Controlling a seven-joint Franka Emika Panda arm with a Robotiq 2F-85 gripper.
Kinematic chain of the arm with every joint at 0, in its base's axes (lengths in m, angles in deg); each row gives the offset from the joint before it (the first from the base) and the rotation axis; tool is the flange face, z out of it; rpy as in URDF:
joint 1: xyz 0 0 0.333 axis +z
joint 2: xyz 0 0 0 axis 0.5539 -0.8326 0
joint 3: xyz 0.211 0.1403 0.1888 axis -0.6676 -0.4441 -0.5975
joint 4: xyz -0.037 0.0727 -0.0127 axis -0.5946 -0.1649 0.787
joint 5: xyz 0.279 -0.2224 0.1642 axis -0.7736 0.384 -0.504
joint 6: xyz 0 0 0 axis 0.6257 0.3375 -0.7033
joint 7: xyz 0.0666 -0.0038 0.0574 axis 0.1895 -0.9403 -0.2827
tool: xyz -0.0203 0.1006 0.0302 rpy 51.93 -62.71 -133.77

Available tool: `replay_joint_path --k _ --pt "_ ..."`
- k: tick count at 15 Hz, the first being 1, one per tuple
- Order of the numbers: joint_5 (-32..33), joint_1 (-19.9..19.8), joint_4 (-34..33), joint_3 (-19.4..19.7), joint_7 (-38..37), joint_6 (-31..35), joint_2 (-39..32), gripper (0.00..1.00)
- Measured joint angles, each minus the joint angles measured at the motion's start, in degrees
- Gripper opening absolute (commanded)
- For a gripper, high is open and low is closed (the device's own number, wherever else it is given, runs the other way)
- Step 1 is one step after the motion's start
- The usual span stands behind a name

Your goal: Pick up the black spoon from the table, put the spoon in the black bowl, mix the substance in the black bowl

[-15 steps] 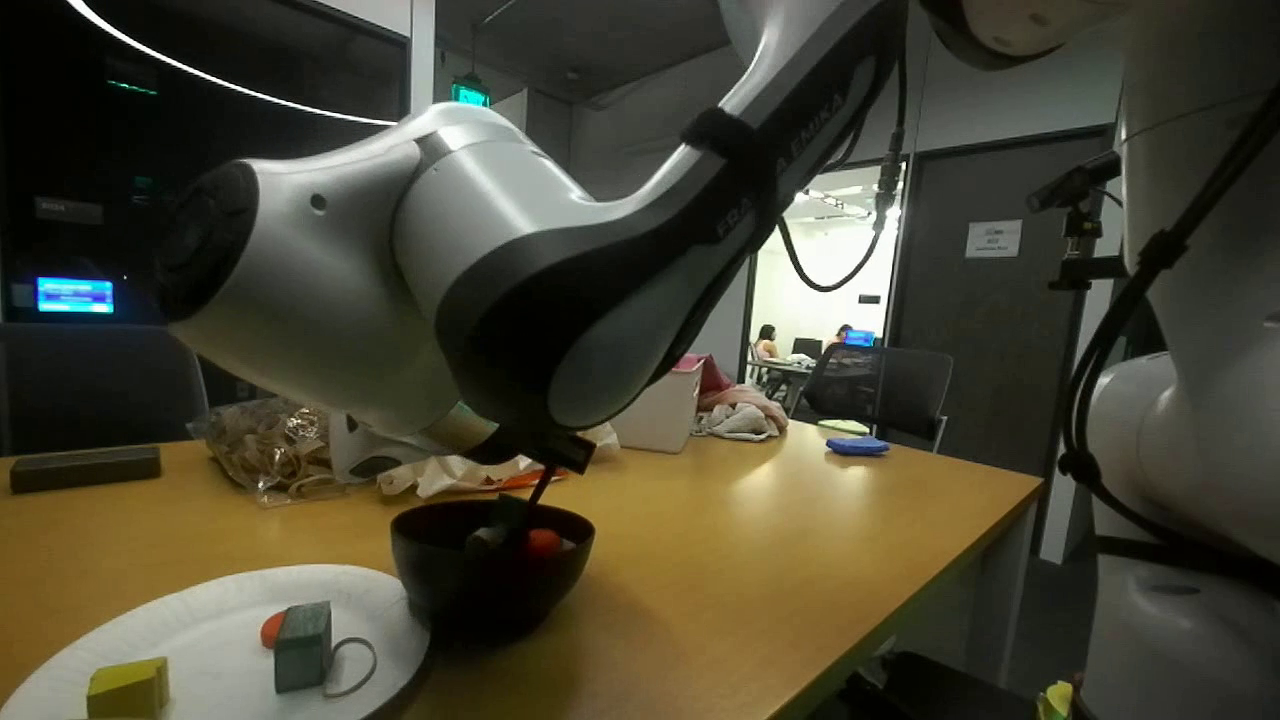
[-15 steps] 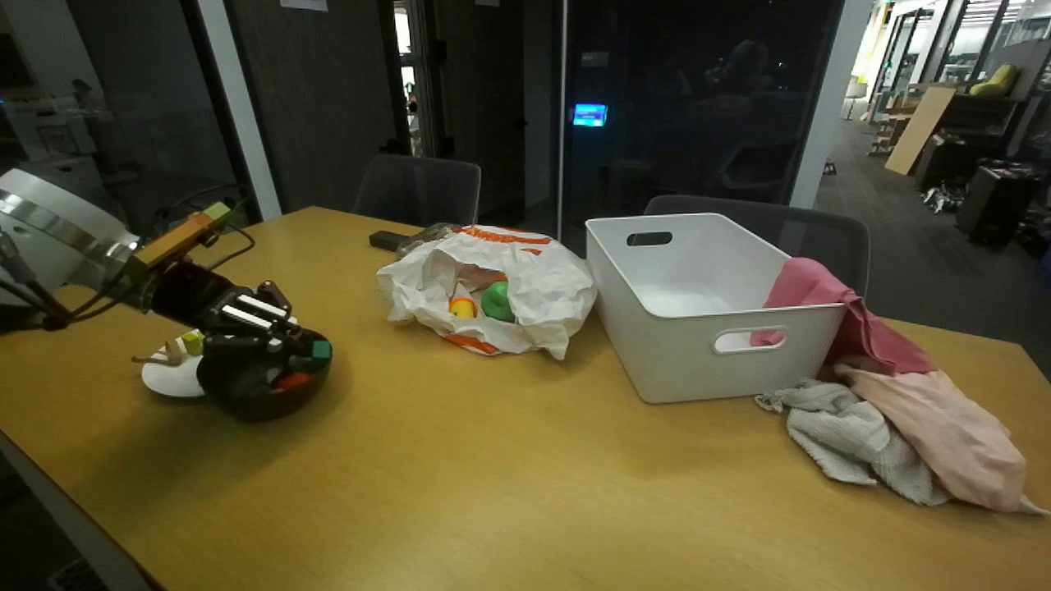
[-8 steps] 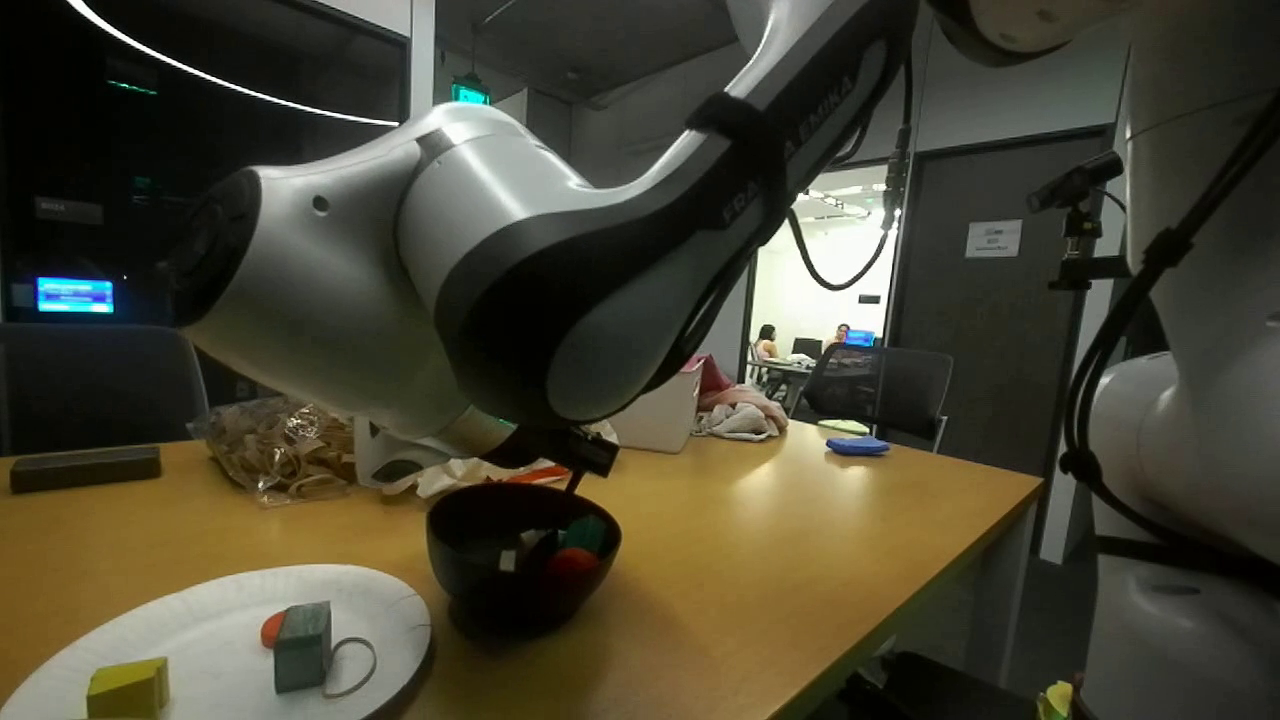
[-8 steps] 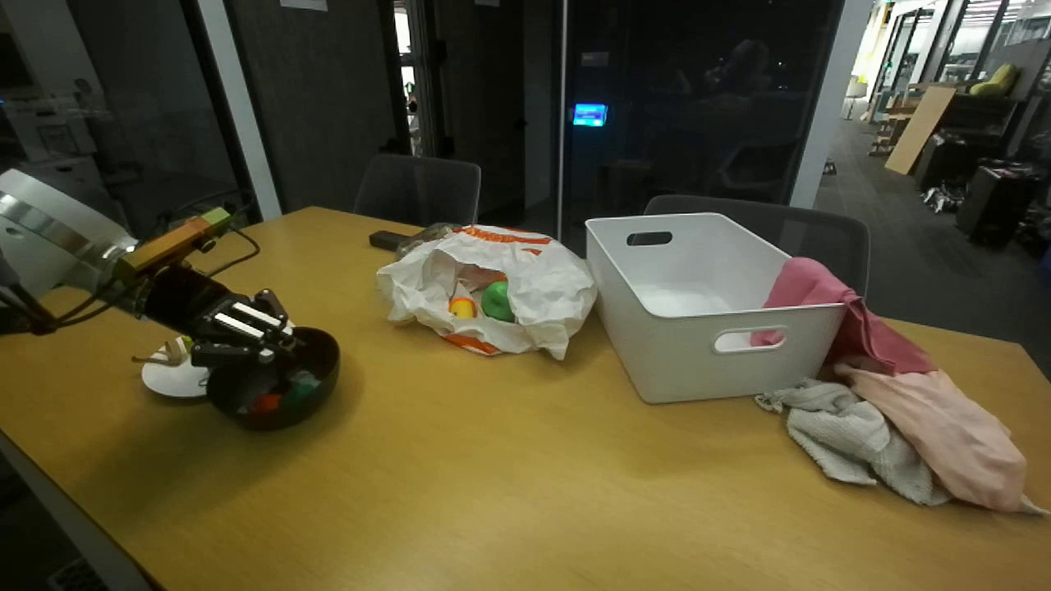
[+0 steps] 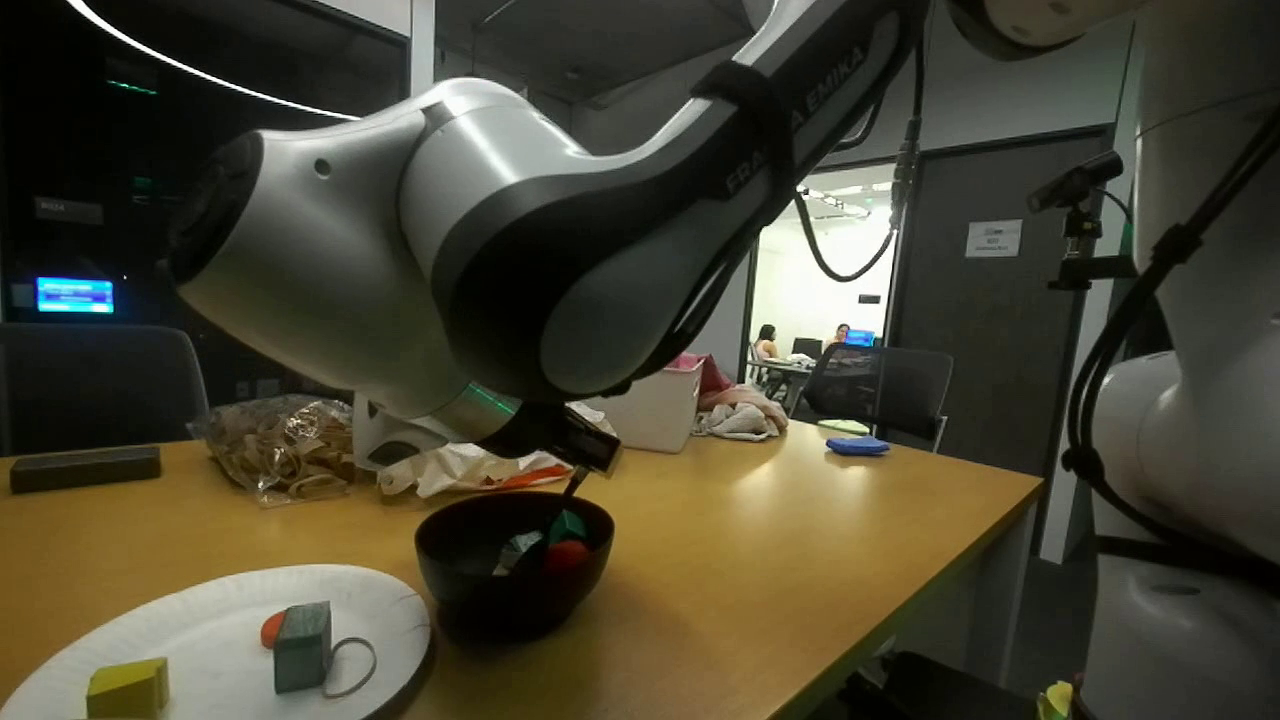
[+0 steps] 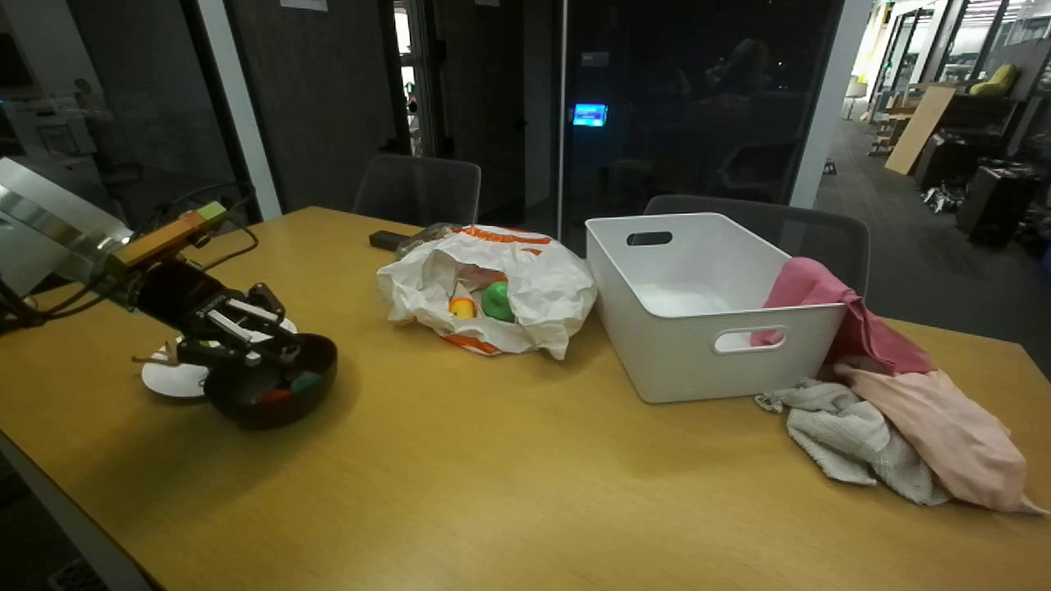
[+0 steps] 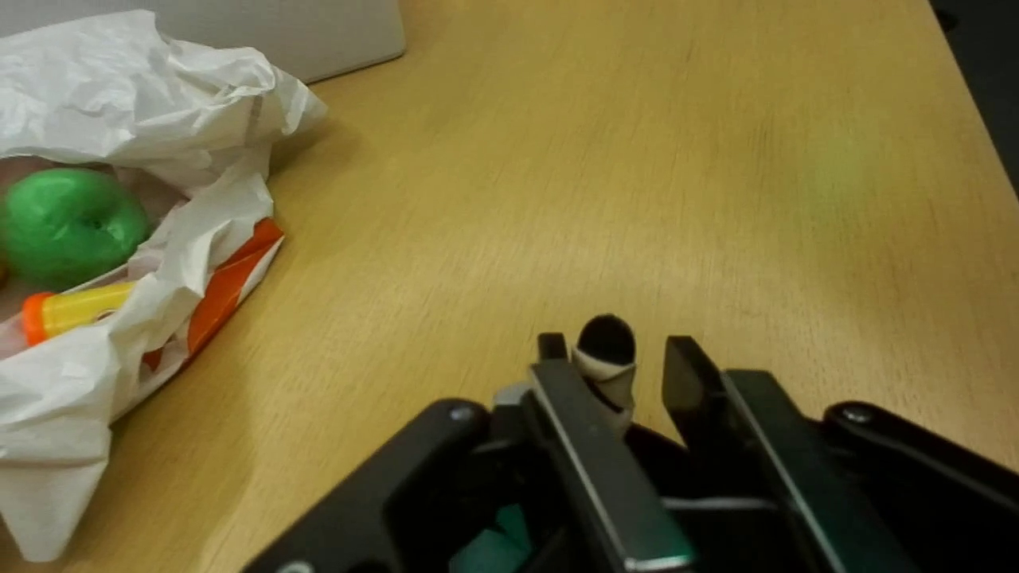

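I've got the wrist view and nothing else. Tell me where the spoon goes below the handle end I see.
Observer: In an exterior view, the black spoon slants down into the black bowl; its lower end I can't make out against the dark inside.
Operator: Name a colour in there besides green.
Observer: Red. In both exterior views a red piece shows next to the green piece.
Operator: Now tell me what's beside the black bowl on the table.
Observer: A white plate; whether the two touch, I can't tell.
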Motion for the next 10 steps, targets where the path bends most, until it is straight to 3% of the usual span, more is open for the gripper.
replay_joint_path --k 4,6,10 --pt "-0.13 0.0 -0.84 -0.02 -1.49 1.12 1.74 1.0" --pt "-1.66 -0.04 -2.02 0.18 -3.16 1.24 3.12 1.0" --pt "-12.2 -0.58 -5.56 1.69 -3.27 1.25 6.6 1.0"
